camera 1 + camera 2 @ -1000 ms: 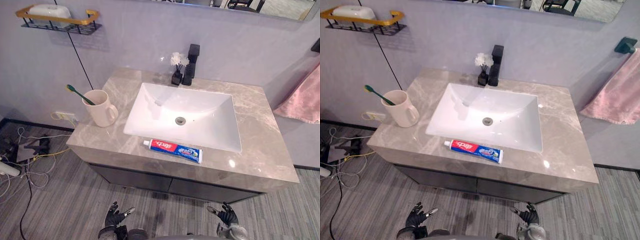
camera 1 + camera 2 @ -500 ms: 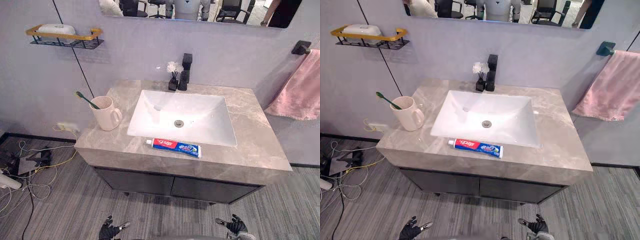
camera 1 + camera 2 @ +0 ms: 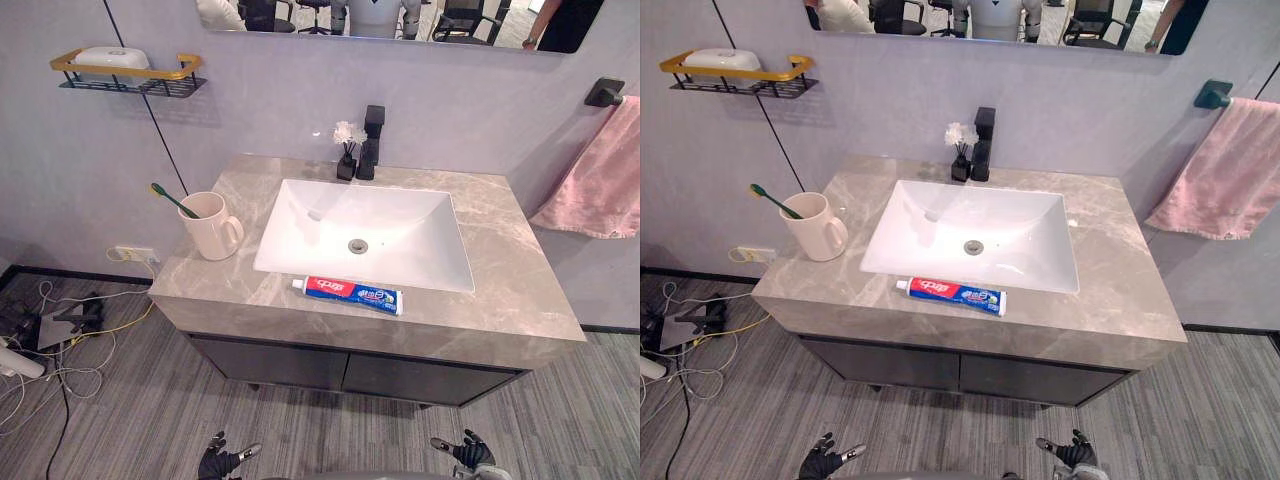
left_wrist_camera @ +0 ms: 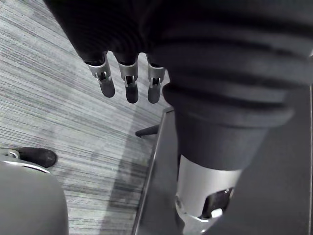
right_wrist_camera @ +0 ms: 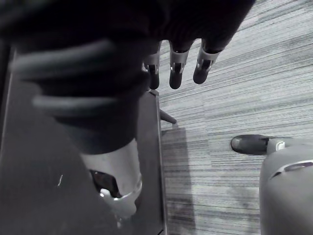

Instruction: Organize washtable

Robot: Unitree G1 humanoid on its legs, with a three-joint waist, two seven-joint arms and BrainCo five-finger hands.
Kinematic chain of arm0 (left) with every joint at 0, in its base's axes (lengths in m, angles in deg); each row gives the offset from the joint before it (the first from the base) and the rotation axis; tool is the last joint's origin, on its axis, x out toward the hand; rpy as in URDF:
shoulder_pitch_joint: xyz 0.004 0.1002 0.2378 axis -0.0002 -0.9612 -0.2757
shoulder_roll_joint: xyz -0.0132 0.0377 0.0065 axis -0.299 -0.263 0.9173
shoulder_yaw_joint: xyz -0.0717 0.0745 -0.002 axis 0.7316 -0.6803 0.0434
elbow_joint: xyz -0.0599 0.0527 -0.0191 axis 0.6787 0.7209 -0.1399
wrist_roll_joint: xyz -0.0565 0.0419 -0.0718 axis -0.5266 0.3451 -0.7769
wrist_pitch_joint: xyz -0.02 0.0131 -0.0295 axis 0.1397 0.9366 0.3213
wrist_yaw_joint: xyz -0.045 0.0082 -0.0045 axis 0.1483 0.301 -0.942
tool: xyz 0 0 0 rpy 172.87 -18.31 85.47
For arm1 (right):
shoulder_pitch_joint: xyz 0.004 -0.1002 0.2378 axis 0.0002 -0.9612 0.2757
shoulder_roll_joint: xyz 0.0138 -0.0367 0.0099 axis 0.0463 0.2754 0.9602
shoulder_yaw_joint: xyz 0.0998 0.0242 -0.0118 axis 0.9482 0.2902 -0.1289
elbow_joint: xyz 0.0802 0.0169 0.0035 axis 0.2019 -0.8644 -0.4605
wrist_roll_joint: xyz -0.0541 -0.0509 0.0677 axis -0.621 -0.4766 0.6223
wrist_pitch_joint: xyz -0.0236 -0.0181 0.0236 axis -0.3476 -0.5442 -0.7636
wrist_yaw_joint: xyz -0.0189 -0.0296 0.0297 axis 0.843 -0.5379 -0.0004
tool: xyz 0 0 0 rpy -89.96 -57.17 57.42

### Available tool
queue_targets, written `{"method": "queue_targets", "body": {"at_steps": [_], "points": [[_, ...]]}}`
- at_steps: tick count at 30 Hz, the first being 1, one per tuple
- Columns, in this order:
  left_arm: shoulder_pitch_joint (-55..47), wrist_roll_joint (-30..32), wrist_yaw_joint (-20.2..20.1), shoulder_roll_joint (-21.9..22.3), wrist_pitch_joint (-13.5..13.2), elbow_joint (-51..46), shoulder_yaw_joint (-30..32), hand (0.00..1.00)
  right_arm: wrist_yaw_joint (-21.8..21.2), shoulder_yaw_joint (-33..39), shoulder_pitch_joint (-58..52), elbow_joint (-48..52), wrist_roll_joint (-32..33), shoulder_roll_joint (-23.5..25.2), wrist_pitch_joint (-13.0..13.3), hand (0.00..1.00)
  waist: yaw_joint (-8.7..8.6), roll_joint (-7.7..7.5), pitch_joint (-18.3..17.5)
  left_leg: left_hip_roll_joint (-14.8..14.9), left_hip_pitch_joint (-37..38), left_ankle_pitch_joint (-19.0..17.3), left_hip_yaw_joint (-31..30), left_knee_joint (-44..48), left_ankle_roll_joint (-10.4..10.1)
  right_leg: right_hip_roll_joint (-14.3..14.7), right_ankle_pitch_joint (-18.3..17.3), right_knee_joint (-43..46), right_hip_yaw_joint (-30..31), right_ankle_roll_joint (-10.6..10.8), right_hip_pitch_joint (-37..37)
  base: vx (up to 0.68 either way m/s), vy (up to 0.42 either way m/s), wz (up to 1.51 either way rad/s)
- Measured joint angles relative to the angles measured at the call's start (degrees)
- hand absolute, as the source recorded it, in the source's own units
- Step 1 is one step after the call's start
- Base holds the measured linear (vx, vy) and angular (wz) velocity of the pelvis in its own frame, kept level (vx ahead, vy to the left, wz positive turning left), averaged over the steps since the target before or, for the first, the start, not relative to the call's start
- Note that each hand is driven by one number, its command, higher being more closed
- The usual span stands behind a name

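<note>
Marble surface [image 3: 500, 250], eye views: toothpaste tube [image 3: 347, 294] lies along the front edge, toothbrush [image 3: 168, 197] stands in the mug [image 3: 208, 226] by the left edge; only the camera has shifted, so nothing is tidied. Left wrist view: left hand [image 4: 131, 88], fingers straight, empty. Right wrist view: right hand [image 5: 176, 73] likewise.

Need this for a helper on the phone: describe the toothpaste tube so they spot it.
Find the grey marble washtable with its white sink. Along its front edge, before the sink, lies the toothpaste tube. It is red and blue and lies flat, unlike the upright cream cup.
</note>
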Motion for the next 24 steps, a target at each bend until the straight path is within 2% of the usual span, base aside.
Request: {"method": "queue_targets", "body": {"at_steps": [9,15,17,18,19,24], "points": [[1.28,-2.51,0.34,-0.13,0.11,0.72,0.56,0.00,0.16,-0.16,1.91,-1.28,0.59,0.01,0.06,0.00,0.15,-0.04,-0.07,-0.06,-0.84,-0.03,-2.67,0.21,0.00,-0.01,0.35,-1.43,-2.64,-0.06,1.47,0.03,-0.022,0.13],[1.40,-4.29,1.82,-2.02,0.06,-2.91,8.23,0.00,0.14,-0.15,2.89,-1.26,0.73,-0.25,0.17,0.00,0.31,-0.21,-0.18,-0.05,-1.85,-0.39,-4.21,1.71,-0.08,-0.15,0.30,-1.41,-4.08,-0.12,1.61,-0.06,-0.027,0.13],[1.39,-4.34,2.77,-3.72,0.03,-7.37,11.74,0.00,0.13,-0.16,2.58,-1.27,0.75,-0.78,0.17,0.00,0.37,-0.21,-0.20,-0.05,-2.57,-0.37,-5.28,2.21,-0.09,-0.18,0.25,-1.34,-5.17,-0.19,1.63,-0.07,-0.034,0.21],[1.36,-4.35,3.84,-5.08,-0.02,-12.70,14.48,0.00,0.10,-0.18,2.39,-1.23,0.75,-1.52,0.18,0.00,1.56,-0.02,-0.27,0.01,-2.79,-0.35,-5.46,2.45,-0.10,-0.14,0.21,-1.31,-5.36,-0.23,1.62,-0.09,-0.035,0.14],[1.35,-4.62,4.63,-5.77,-0.11,-18.82,16.21,0.00,0.07,-0.23,2.17,-1.19,0.75,-2.40,0.19,0.00,1.86,0.13,-0.38,-0.04,-3.20,-0.36,-5.88,2.79,-0.11,-0.18,0.05,-1.30,-5.74,-0.47,1.62,-0.08,-0.029,0.16],[1.61,-4.68,7.19,-7.33,-0.78,-36.79,20.35,0.00,-0.13,-0.26,2.28,-1.01,0.75,-3.39,0.29,0.00,2.23,0.59,-0.65,-0.26,-4.32,-0.34,-7.85,3.57,-0.11,-0.30,0.08,-1.38,-7.60,-0.35,1.91,-0.01,-0.008,0.20]]}}
